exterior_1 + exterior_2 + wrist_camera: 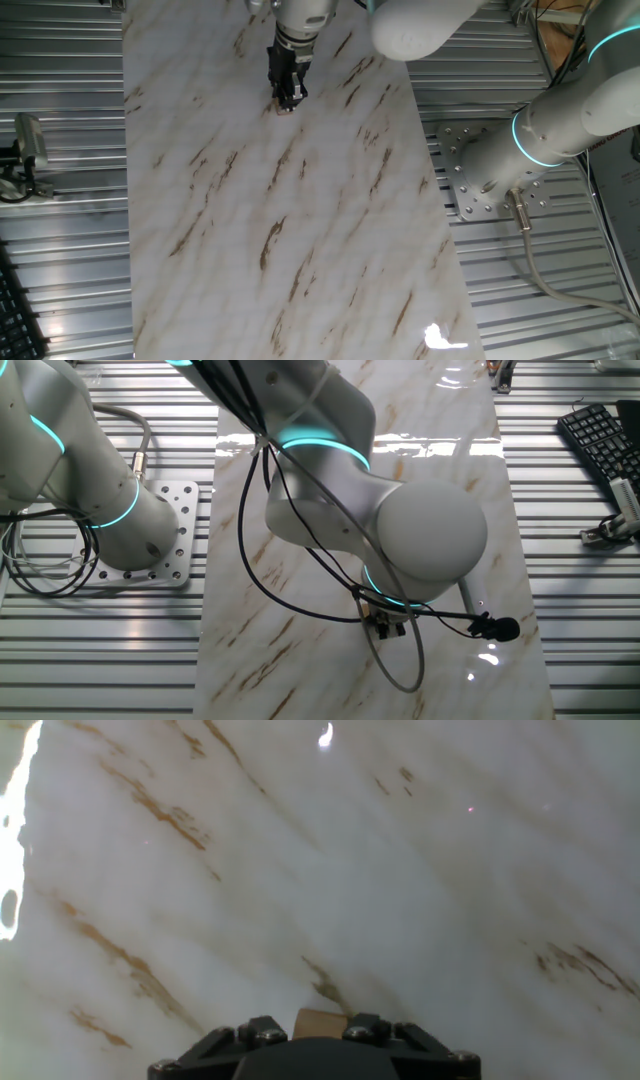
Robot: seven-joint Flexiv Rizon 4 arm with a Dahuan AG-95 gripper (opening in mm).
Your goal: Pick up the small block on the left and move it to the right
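The small block (320,1023) is a tiny light-brown cube that sits between my two black fingertips at the bottom edge of the hand view. In one fixed view it shows as a small tan speck (283,109) right under my gripper (288,98), at the far end of the marble-patterned board (300,220). The fingers stand close together with the block pinched between them, low at the surface. In the other fixed view my gripper (388,624) is mostly hidden behind the arm's big white joint, and the block is hidden there.
The board is flanked by ribbed metal tabletop on both sides. The arm's base plate (478,170) stands at the board's edge. A keyboard (600,440) and a small clamp-like device (28,150) lie off the board. Cables (300,590) hang by the wrist.
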